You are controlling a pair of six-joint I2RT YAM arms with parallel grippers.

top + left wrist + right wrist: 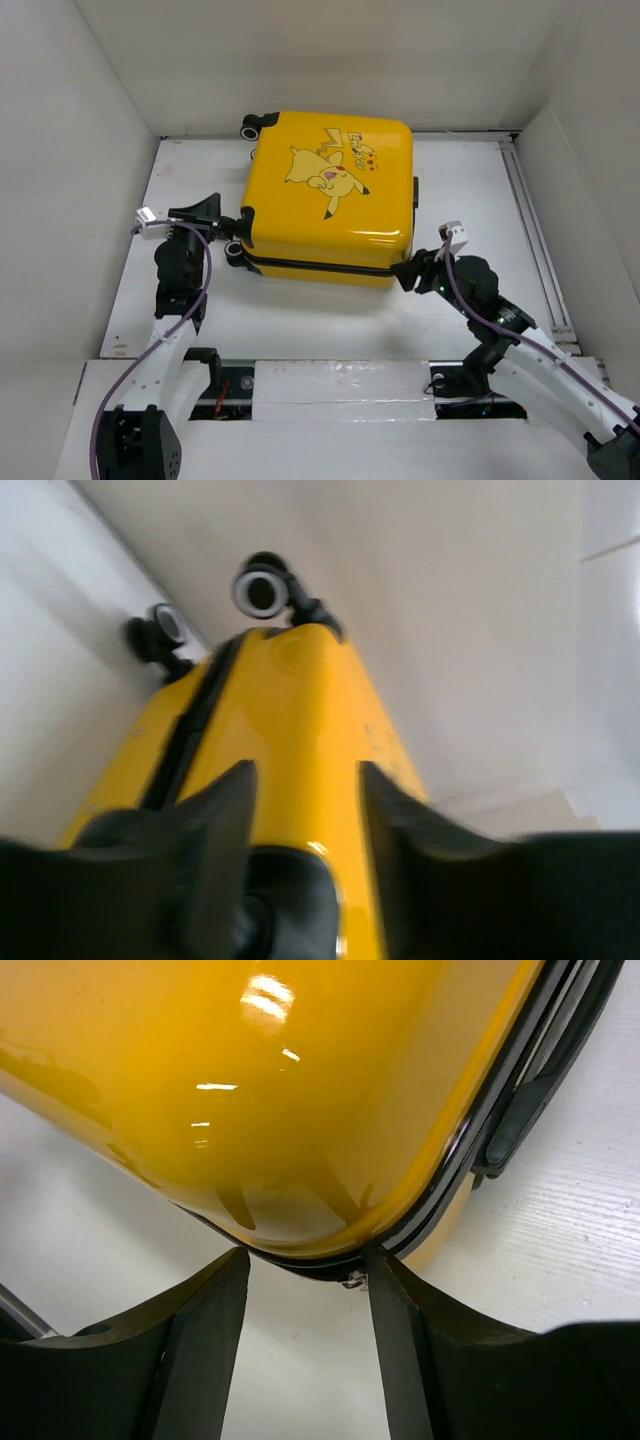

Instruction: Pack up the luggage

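Shut luggage (330,195) lies flat; left tool (230,224), right tool (404,271) beside it.

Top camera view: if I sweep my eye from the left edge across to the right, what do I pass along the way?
Left gripper → the luggage, a yellow suitcase lying flat → right gripper, at the suitcase's near right corner. The caster wheels overlap the left gripper, so they are left out.

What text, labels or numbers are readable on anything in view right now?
Lettering beside the cartoon on the suitcase lid: too small and faint to read.
Both wrist views: no text visible on the suitcase shell or anything else.
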